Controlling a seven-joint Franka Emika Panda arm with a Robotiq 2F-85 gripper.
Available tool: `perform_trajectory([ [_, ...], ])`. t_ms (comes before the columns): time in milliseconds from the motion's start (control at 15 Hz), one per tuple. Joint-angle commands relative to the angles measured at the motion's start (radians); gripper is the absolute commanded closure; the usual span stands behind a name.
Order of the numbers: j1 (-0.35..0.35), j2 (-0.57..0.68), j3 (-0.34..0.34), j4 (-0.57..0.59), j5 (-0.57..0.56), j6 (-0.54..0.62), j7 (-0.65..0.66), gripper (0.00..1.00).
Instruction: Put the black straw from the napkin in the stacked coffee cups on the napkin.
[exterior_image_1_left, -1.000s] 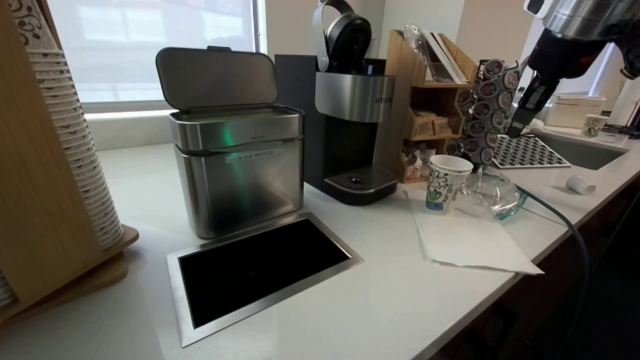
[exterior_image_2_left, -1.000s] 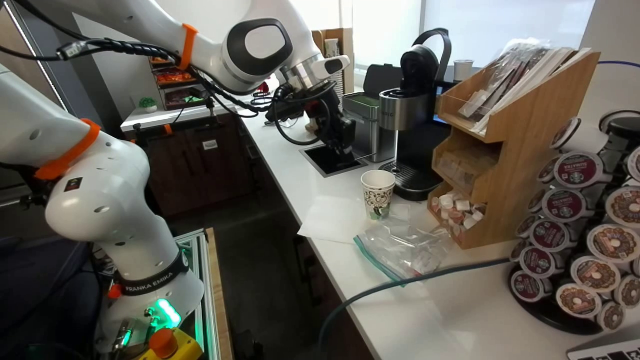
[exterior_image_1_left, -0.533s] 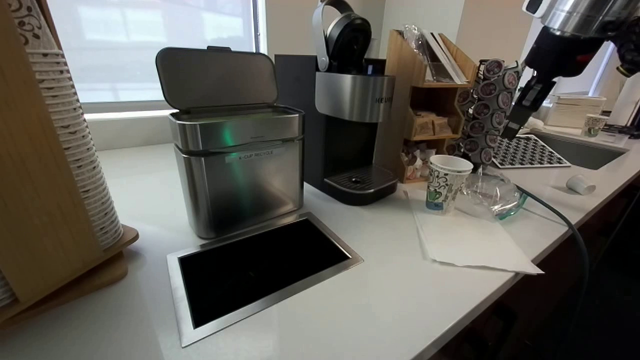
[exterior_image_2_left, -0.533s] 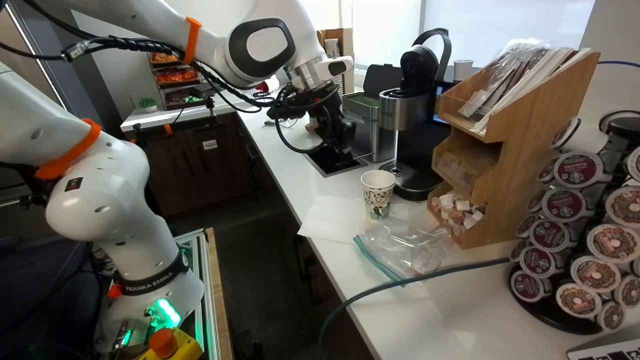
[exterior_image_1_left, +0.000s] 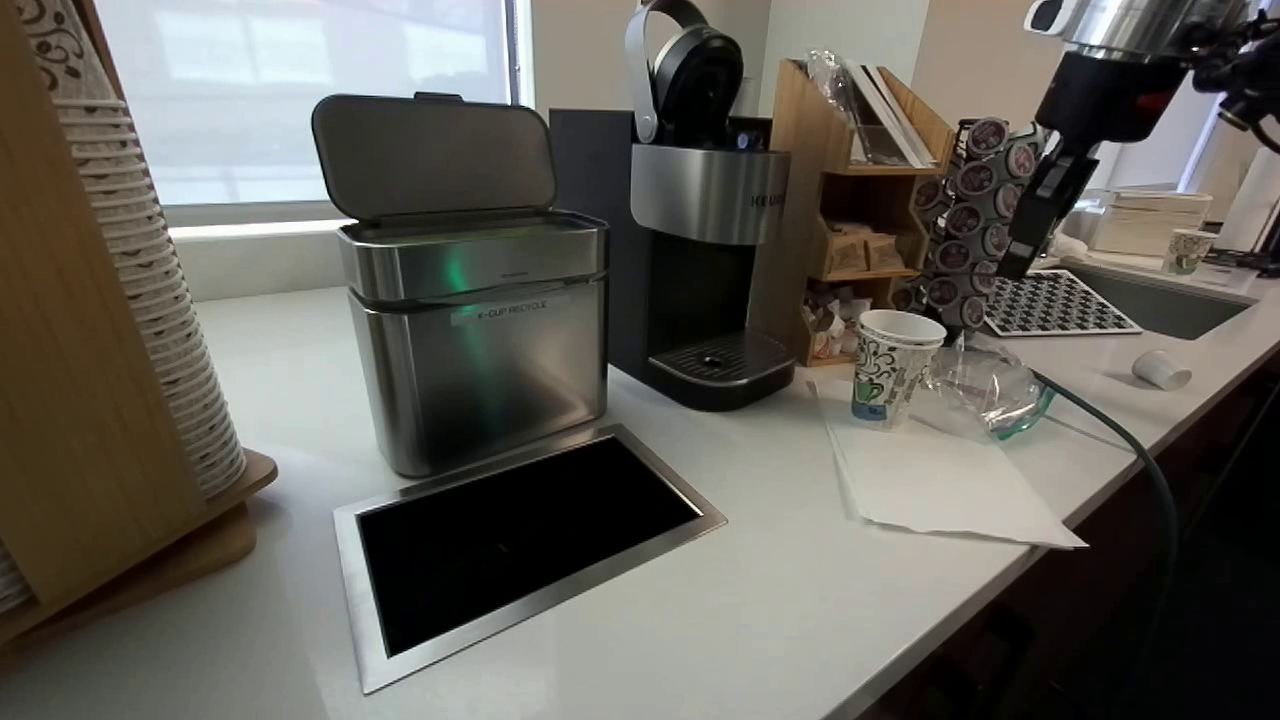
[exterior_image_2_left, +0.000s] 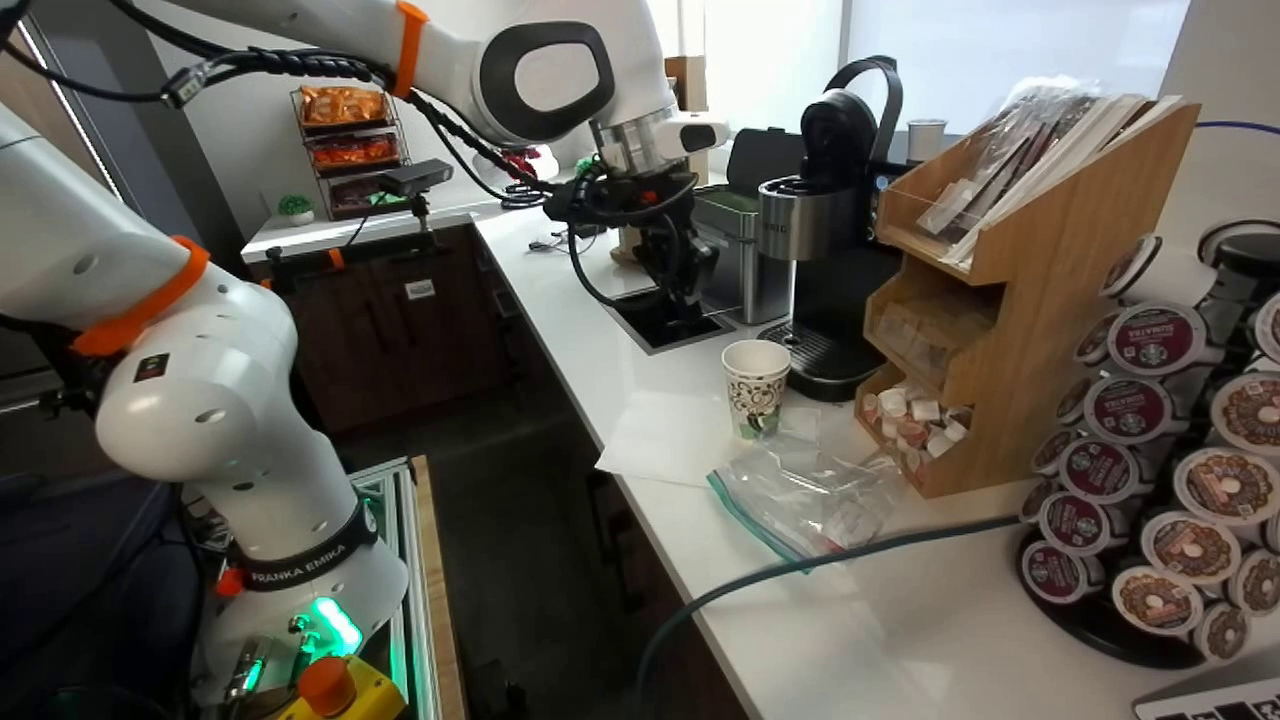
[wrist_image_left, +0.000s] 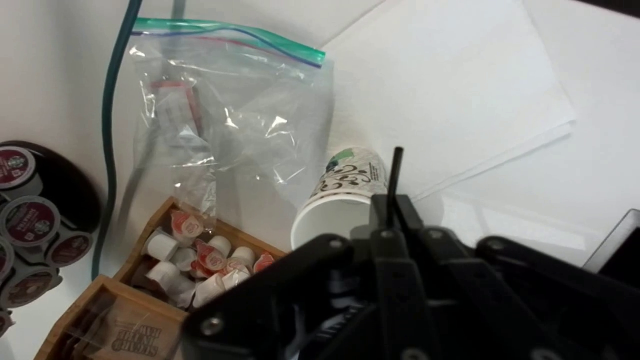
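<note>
A pale counter (exterior_image_1_left: 760, 620) runs past a bright window (exterior_image_1_left: 330, 120), with a coffee station spread along it. Raised over the surface, the gripper (wrist_image_left: 393, 214) is clenched on the black straw (wrist_image_left: 395, 172), pinching it between its fingers so that one end juts past their tips, outside the cups. In the wrist view the fingers hide part of the rim of the stacked coffee cups (wrist_image_left: 352, 172); in an exterior view the gripper hangs higher than the cups and apart from them. The cups stand upright on the napkin (exterior_image_1_left: 930, 490), toward its back, away from the counter's front edge. Just beside them lies a clear plastic bag (wrist_image_left: 270, 100) with a green zip strip, and a dark teal cable (wrist_image_left: 107, 130) runs past it. Farther out, a wooden organiser (exterior_image_2_left: 1060, 290) holds creamer cups (wrist_image_left: 210, 285) in its lowest bin. A coffee maker (exterior_image_1_left: 700, 195) stands between the organiser and a metal bin (exterior_image_1_left: 490, 370) with its lid up; before the bin, a metal frame (exterior_image_1_left: 545, 597) rims a dark opening. Coffee pods (exterior_image_2_left: 1158, 338) fill a rack on the organiser's other side.
</note>
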Motion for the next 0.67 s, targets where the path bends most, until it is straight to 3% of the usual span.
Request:
perform_trajectory([
  [0, -0.051, 0.017, 0.047, 0.037, -0.105, -0.075, 0.054, 0.99],
  [333, -0.113, 0.020, 0.116, 0.041, -0.421, -0.085, 0.124, 0.99],
  [600, -0.080, 0.017, 0.105, 0.031, -0.576, -0.042, 0.034, 0.99],
])
